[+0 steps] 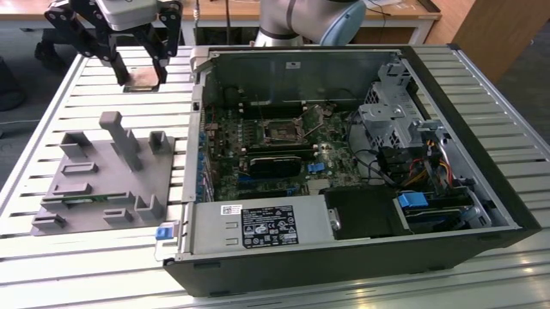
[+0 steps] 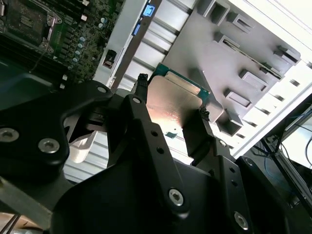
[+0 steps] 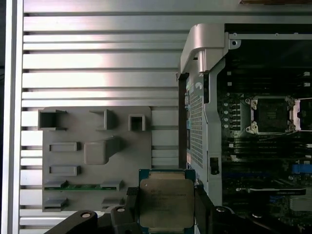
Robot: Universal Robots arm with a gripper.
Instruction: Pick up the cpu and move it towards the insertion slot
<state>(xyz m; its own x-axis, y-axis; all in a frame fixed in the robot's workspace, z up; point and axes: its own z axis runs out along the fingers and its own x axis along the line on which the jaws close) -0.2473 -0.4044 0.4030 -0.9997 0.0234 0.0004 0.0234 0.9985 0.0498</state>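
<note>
The hand sat closest to the lens in both wrist views, its 2 black fingers closed against opposite edges of the cpu, which it held flat, metal top showing. In the exterior view the hand hung above the slatted bench at the far left, clear of the grey fixture nearer the camera, so the chip was already lifted. I judged the pick-up done and the carry towards the insertion slot in hand. The slot lay inside the open computer case, well apart from the hand, to the exterior view's right. Reaching it would call for passing over the case's left wall. Above the bench the room looked open; inside the case, a drive cage and cables stood to the right of the slot.
</note>
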